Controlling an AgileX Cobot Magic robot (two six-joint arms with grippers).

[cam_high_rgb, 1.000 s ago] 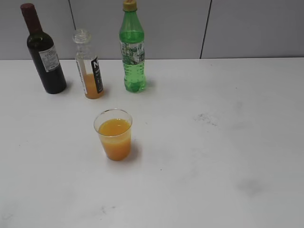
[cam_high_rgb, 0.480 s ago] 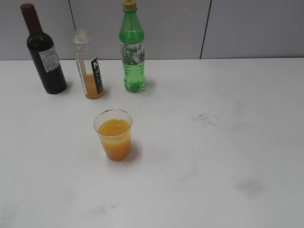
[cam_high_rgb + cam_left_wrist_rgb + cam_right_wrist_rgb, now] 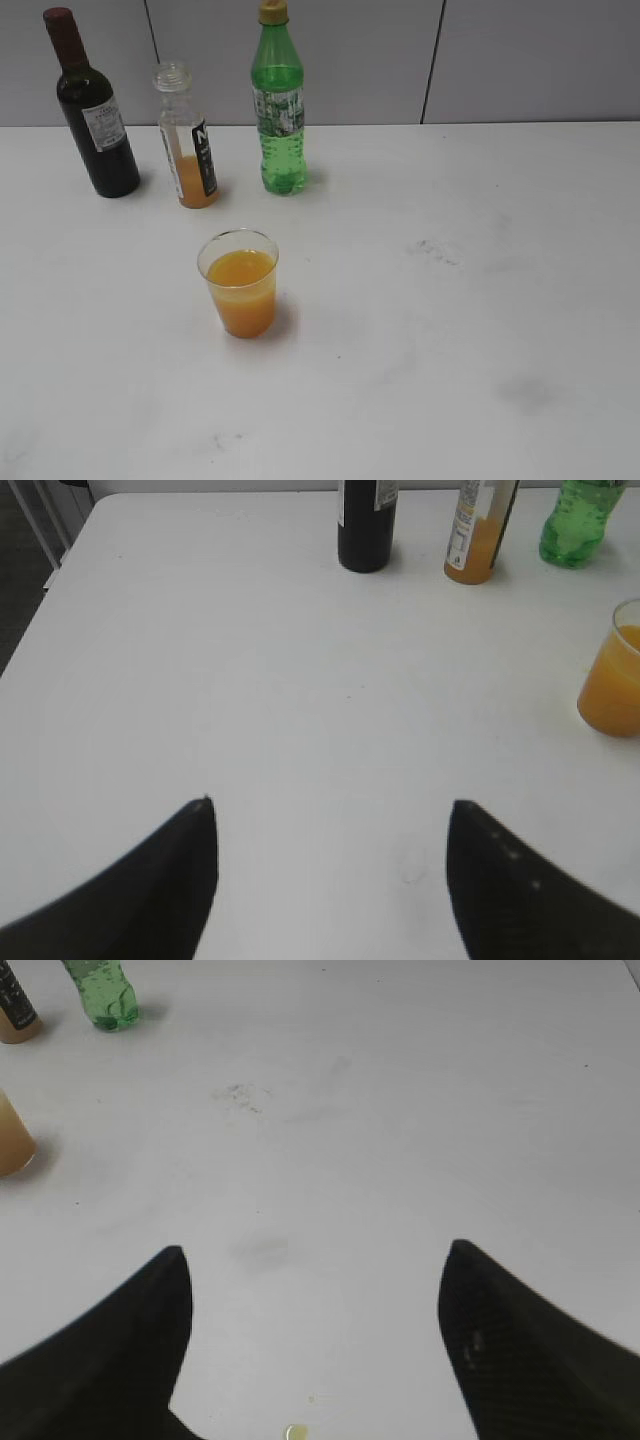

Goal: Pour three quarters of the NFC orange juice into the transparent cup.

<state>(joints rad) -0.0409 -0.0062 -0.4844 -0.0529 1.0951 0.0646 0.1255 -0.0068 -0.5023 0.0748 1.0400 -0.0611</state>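
The NFC orange juice bottle (image 3: 187, 140) stands upright and uncapped at the back left, with a little orange liquid at its bottom. It also shows in the left wrist view (image 3: 478, 535) and at the edge of the right wrist view (image 3: 15, 1015). The transparent cup (image 3: 240, 283) stands in front of it, mostly full of orange juice; it shows in the left wrist view (image 3: 612, 675) and the right wrist view (image 3: 10, 1140). My left gripper (image 3: 330, 815) is open and empty over bare table. My right gripper (image 3: 312, 1260) is open and empty. Neither gripper shows in the exterior view.
A dark wine bottle (image 3: 95, 110) stands left of the juice bottle and a green soda bottle (image 3: 279, 105) stands right of it. The white table (image 3: 450, 300) has faint smudges. A small yellow drop (image 3: 296, 1432) lies on the table by my right gripper.
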